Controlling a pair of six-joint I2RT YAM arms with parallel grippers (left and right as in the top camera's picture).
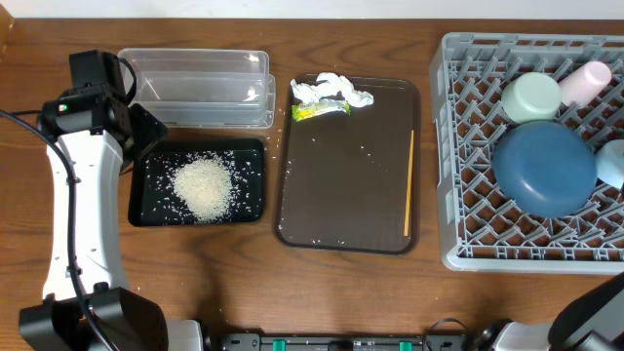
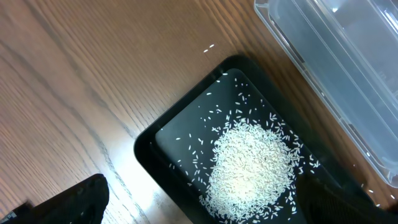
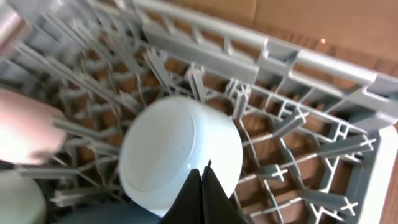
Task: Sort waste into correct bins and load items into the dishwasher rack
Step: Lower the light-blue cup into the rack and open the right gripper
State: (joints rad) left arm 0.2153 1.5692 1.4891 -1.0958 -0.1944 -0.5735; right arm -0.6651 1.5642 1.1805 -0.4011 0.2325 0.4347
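Dishwasher rack (image 1: 458,146), right side of overhead: loaded. It holds the dark blue bowl (image 1: 544,168) at centre, one mint bowl (image 1: 531,97) above it, another bowl (image 1: 612,161) at the right edge and the pink cup (image 1: 588,83) in the upper right corner. Dishes look done.

Brown serving tray (image 1: 341,195), centre: not cleared. The yellowish stick (image 1: 409,183) lies along its right rim, not yet racked.

Clear tub (image 1: 195,83), upper left: nothing seen in it.

Black tray (image 1: 146,210), just below the tub: holds the rice (image 1: 203,187) in one heap, with stray grains around it. A few grains remain scattered on the brown tray.

Crumpled tissue (image 1: 331,92) and yellow-green wrapper (image 1: 320,110) sit touching at the top edge of the brown tray, unsorted. Likely bound for the tub.

Left gripper (image 2: 208,205): fingers spread wide, empty, hovering over the lower part of the black tray.

Right gripper (image 3: 204,196): fingers pressed together, pinching nothing, poised over a bowl inside the rack.

Judgement: well past halfway. Stick, tissue, wrapper and stray grains are left.
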